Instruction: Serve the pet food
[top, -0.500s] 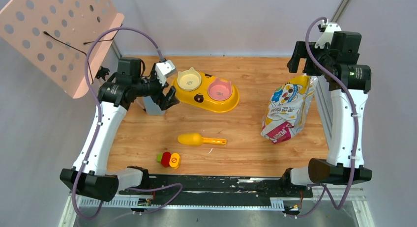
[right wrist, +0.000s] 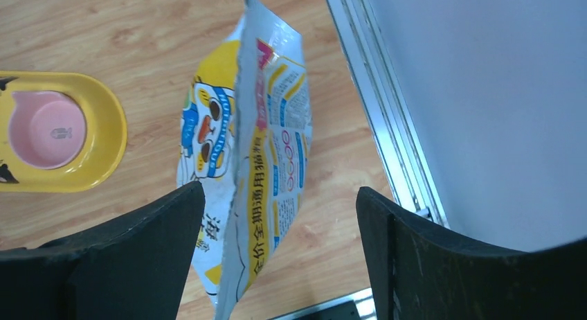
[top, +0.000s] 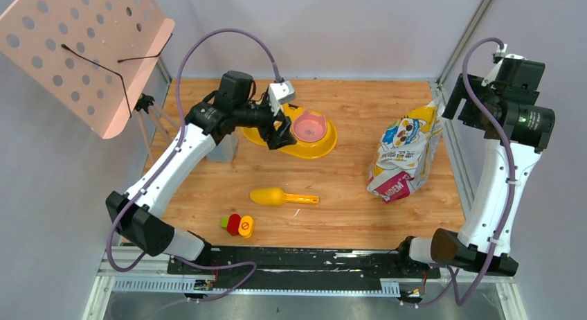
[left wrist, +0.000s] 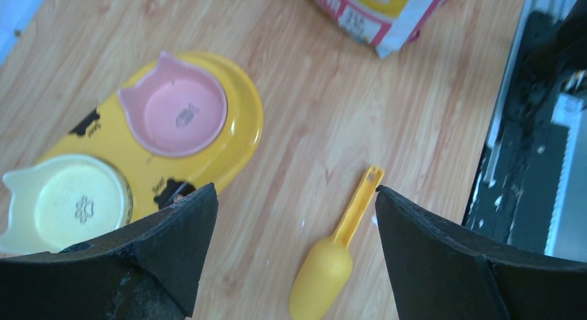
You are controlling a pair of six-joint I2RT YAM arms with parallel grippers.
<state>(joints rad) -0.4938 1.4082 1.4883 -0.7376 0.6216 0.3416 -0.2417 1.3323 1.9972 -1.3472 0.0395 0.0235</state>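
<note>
Pet food kibble: none visible, can't tell where. Left gripper [left wrist: 295,190] wide open, empty, above yellow plastic two-bowl feeder [top: 329,144], over its cream bowl [left wrist: 66,202]. Right gripper [right wrist: 280,188] wide open, empty, above white printed foil bag [top: 405,154], right of feeder. In front of feeder: yellow plastic scoop [top: 277,196].

Lab test cell, railed wooden table [top: 349,169], grey walls [top: 332,29]

desk [top: 346,174]: matt wood-grain | scoop [left wrist: 325,264]: glossy plastic | bag [right wrist: 270,161]: shiny creased foil | feeder [left wrist: 239,129]: glossy plastic | left tool [left wrist: 294,190]: matt black
</note>
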